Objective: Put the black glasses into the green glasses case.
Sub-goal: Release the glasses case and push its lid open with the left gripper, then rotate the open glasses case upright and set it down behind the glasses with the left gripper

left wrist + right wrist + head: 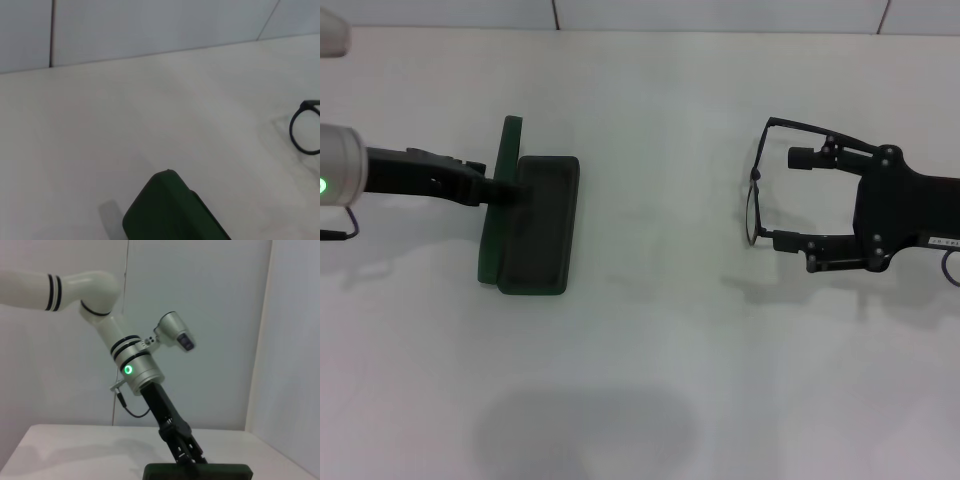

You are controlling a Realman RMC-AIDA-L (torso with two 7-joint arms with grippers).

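Observation:
The green glasses case (535, 225) lies open on the left of the white table, its lid standing upright along the side nearest my left arm. My left gripper (503, 191) reaches over that lid and is shut on its top edge. The right wrist view also shows the left gripper (187, 457) pinching the case (197, 472). The black glasses (749, 210) stand at the right, lenses facing the case and temple arms pointing away from it. My right gripper (785, 198) is open, with its fingers spread along the temple arms. I cannot tell whether they touch the frame.
A corner of the case (165, 210) and one lens rim of the glasses (292, 131) show in the left wrist view. A bare white tabletop (660, 230) separates case and glasses. A grey wall (720, 12) runs along the far edge.

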